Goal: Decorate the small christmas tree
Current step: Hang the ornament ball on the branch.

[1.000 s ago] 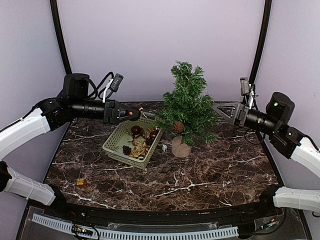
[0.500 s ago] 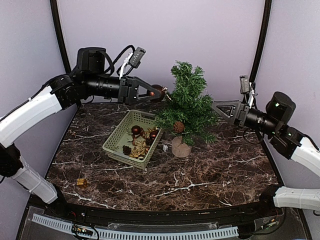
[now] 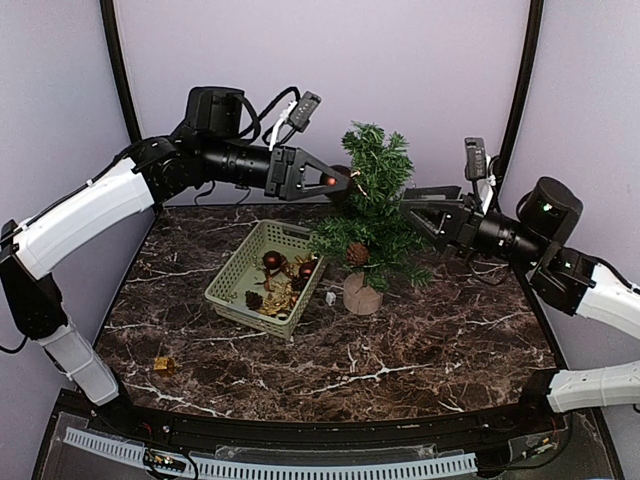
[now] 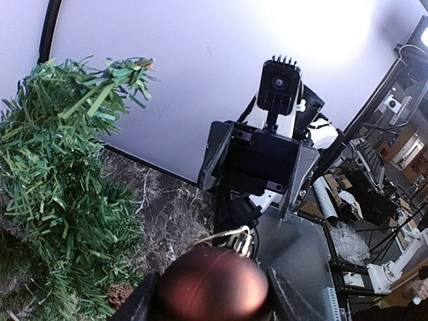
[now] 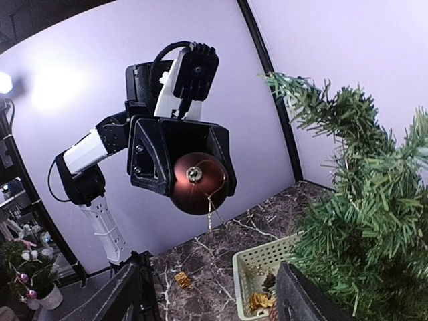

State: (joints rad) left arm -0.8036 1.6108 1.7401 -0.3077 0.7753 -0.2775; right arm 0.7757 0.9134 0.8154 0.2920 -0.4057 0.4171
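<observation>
The small christmas tree stands at the table's back centre on a round wooden base, with a pine cone hanging low on it. My left gripper is held high against the tree's upper left side, shut on a dark red bauble with a gold hanging loop. In the left wrist view the bauble fills the gap between the fingers, with the tree to its left. My right gripper is held beside the tree's right side, open and holding nothing. In the right wrist view the tree is on the right.
A pale green basket of ornaments sits left of the tree and shows as the basket in the right wrist view. A small gold box lies at the front left of the marble table. Black frame posts stand at both back corners.
My left arm has risen and swung right, carrying the bauble from over the basket up to the tree's upper branches. My right gripper has moved left to the tree, its jaws a little narrower.
</observation>
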